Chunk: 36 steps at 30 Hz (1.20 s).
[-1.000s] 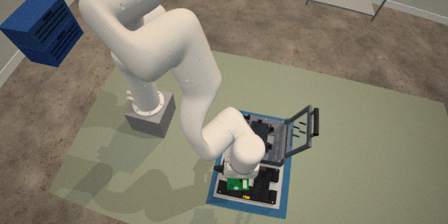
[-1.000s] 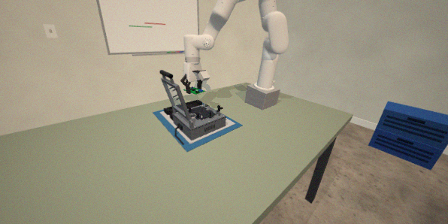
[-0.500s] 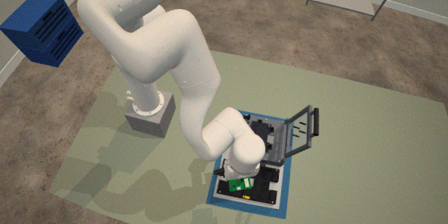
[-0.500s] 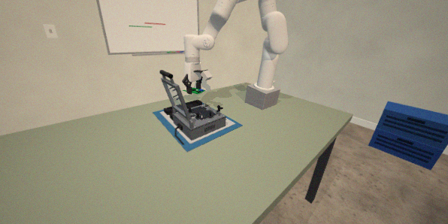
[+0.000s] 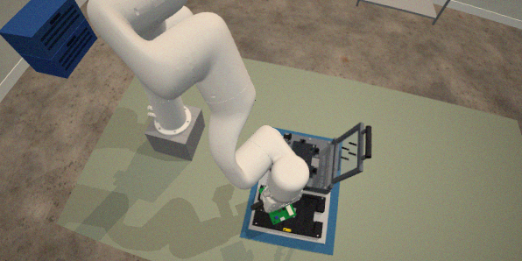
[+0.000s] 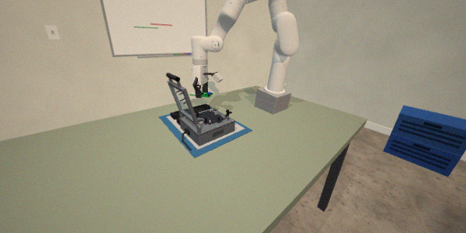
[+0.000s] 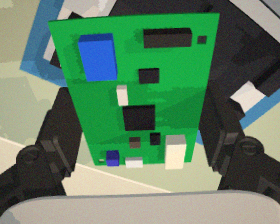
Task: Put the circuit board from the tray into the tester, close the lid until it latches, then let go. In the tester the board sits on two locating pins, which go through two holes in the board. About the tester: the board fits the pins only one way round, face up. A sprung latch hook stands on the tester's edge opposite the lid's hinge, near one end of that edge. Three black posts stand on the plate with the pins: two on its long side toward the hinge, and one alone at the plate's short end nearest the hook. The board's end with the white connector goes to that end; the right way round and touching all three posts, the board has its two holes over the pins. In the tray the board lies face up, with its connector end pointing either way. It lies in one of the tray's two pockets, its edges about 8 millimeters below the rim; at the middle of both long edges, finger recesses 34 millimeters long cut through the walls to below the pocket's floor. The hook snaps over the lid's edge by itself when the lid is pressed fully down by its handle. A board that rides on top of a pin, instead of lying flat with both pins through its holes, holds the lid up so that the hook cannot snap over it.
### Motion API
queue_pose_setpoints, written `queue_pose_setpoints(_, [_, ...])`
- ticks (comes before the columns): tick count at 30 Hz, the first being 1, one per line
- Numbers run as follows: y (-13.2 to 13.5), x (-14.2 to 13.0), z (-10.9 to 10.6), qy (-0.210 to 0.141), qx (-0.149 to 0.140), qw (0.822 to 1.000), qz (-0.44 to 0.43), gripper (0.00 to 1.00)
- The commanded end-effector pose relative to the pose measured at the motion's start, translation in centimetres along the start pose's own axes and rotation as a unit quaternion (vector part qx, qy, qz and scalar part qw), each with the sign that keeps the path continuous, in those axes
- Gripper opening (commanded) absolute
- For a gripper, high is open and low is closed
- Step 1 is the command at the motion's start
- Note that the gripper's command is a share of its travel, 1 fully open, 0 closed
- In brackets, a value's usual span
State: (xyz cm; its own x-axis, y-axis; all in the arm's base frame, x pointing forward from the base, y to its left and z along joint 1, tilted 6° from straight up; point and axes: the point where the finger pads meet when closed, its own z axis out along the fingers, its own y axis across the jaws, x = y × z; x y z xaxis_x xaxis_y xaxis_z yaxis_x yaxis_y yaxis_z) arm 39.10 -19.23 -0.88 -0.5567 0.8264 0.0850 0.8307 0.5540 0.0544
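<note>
My gripper (image 5: 278, 210) (image 6: 202, 94) (image 7: 139, 101) is shut on the long edges of the circuit board (image 5: 282, 215) (image 6: 207, 94) (image 7: 163, 117). The board is face up, raised above the black tray (image 5: 306, 229) and turned at an angle to it. Its white connector (image 5: 290, 210) (image 7: 175, 154) is at the near end in the wrist view. The tester (image 6: 219, 130) has its lid (image 5: 348, 177) (image 6: 190, 105) standing open, handle (image 5: 368, 142) (image 6: 173, 77) at the top. The black plate (image 5: 302, 152) shows beside the arm, with the latch hook (image 5: 287, 136) (image 6: 228, 112) opposite the hinge. The locating pins are too small to tell.
The tray and tester stand side by side on a blue-bordered mat (image 5: 334, 229) (image 6: 195, 154). The raised lid stands on the tester's far side from the robot base (image 5: 175, 139) (image 6: 273, 100). A cable (image 6: 184, 141) hangs beside the tester.
</note>
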Motion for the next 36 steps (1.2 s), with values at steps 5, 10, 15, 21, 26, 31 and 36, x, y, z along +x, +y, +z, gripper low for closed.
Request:
queue_pose_setpoints(5, [0.06, -0.15, -0.14, -0.001, -0.002, 0.997, -0.080, 0.79])
queue_pose_setpoints(10, [0.06, -0.15, -0.14, -0.001, -0.002, 0.991, -0.137, 0.79])
queue_pose_setpoints(15, [0.06, -0.15, -0.14, -0.002, -0.002, 0.985, -0.172, 0.79])
queue_pose_setpoints(21, [0.06, -0.15, -0.14, -0.002, -0.002, 0.970, -0.244, 0.79])
queue_pose_setpoints(26, [0.06, -0.15, -0.14, -0.002, -0.002, 0.952, -0.306, 0.79])
queue_pose_setpoints(31, [0.06, -0.15, -0.14, -0.002, -0.002, 0.935, -0.355, 0.79])
queue_pose_setpoints(36, [0.06, -0.15, -0.14, -0.002, -0.002, 0.915, -0.404, 0.79])
